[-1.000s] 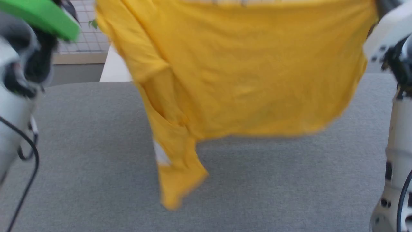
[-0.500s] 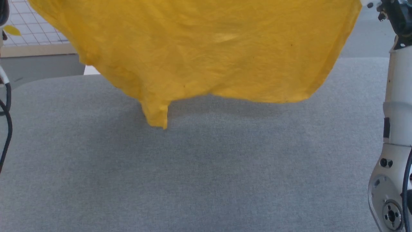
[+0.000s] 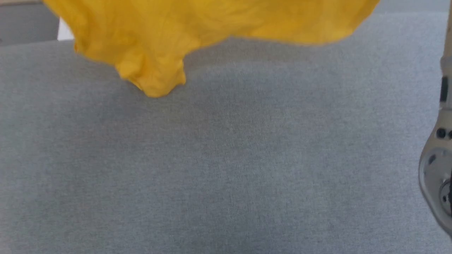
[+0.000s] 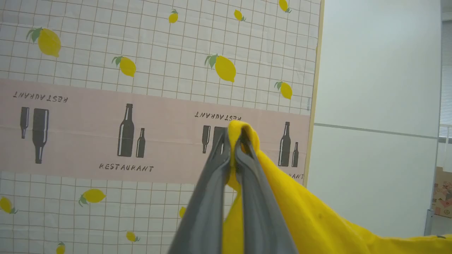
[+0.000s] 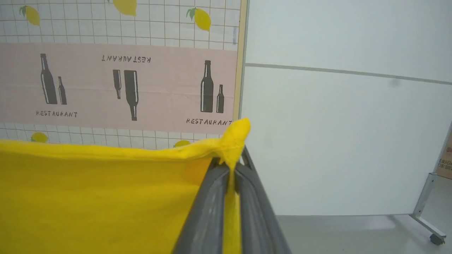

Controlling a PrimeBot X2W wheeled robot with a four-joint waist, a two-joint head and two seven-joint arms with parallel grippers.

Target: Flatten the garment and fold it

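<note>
1. The shirt [image 3: 197,21] hangs in the air across the top of the head view. It is plain yellow cloth spread wide above the far part of the grey worktop [image 3: 226,158].
2. Its lowest part is a bunched lobe [image 3: 155,79] (rounded, left of centre) with a soft shadow beside it. Whether it touches the worktop cannot be told.
3. Left jaws: the two dark fingers [image 4: 208,204] are pressed together on a fold of the shirt. A yellow tuft curls over their tips, and the cloth falls away to the lower right of the left wrist view.
4. Right jaws: the fingers [image 5: 208,211] are likewise closed tight on a corner of the shirt. A tuft stands above the tips, and a taut top edge runs off to the left of the right wrist view.
5. A pale forearm [image 3: 436,165] (the right one) stands at the right edge of the head view.
6. Behind the shirt is a panel [image 4: 106,53] printed with a grid and lemons. A pink band [image 4: 88,141] across it carries dark bottle shapes.
7. The band reads "RESTAURANT" [image 4: 126,168] under upright bottles, and the same word is turned upside down [image 4: 40,97] over inverted ones.
8. The right wrist view gives that word upright twice and inverted once [image 5: 126,58].
9. Beside the panel is a white wall [image 5: 335,141]. A brown box [image 5: 445,158] at the edge bears writing too small to read.
</note>
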